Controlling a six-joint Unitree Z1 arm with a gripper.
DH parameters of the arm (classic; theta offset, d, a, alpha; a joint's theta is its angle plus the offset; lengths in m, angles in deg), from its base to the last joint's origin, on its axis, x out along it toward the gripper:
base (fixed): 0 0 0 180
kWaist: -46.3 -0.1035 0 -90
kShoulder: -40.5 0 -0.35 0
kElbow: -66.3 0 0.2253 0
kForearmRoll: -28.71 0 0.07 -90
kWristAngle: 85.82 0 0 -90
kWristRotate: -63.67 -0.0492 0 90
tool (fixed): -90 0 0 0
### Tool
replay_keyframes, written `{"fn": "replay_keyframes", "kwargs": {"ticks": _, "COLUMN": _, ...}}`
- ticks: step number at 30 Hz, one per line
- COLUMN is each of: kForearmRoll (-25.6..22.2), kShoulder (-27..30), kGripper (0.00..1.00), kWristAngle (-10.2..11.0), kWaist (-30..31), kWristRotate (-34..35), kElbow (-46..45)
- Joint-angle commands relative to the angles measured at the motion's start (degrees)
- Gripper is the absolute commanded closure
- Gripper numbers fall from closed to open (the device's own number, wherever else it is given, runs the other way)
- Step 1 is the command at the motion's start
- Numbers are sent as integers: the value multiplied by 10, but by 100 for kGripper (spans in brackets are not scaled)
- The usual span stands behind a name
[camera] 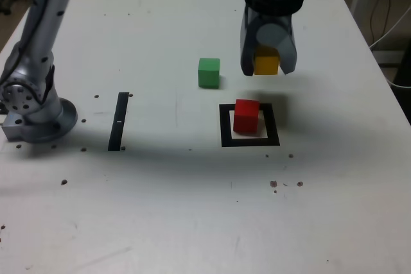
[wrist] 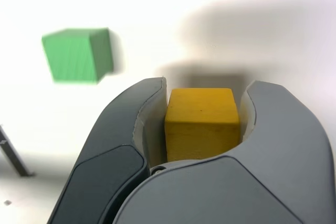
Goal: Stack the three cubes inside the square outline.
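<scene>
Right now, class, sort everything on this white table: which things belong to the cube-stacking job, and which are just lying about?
Belonging:
small red cube
small yellow cube, in the grey gripper
small green cube
black square outline

Lying about:
narrow black strip

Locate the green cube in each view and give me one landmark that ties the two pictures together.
Exterior view: the green cube sits on the table, outside the square outline, toward the exterior view's left of the gripper.
Wrist view: the green cube lies on the white surface, apart from the jaws.
Shared landmark: the yellow cube, held between the jaws in both.
</scene>
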Motion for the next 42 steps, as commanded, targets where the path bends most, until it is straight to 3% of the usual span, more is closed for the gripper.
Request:
{"fn": "replay_keyframes", "kwargs": {"ticks": 1, "kForearmRoll": -4, "kShoulder": 21, "kGripper": 78, "kWristAngle": -7, "kWaist": 21, "kWristRotate": 8, "kElbow": -14}}
{"fn": "replay_keyframes", "kwargs": {"ticks": 9, "kForearmRoll": -5, "kShoulder": 35, "kGripper": 78, "kWristAngle": -38, "kWaist": 63, "kWristRotate": 32, "kElbow": -57}}
{"fn": "replay_keyframes", "kwargs": {"ticks": 42, "kForearmRoll": 53, "kShoulder": 28, "kGripper": 77, "kWristAngle": -41, "kWaist": 83, "kWristRotate": 44, "kElbow": -113}}
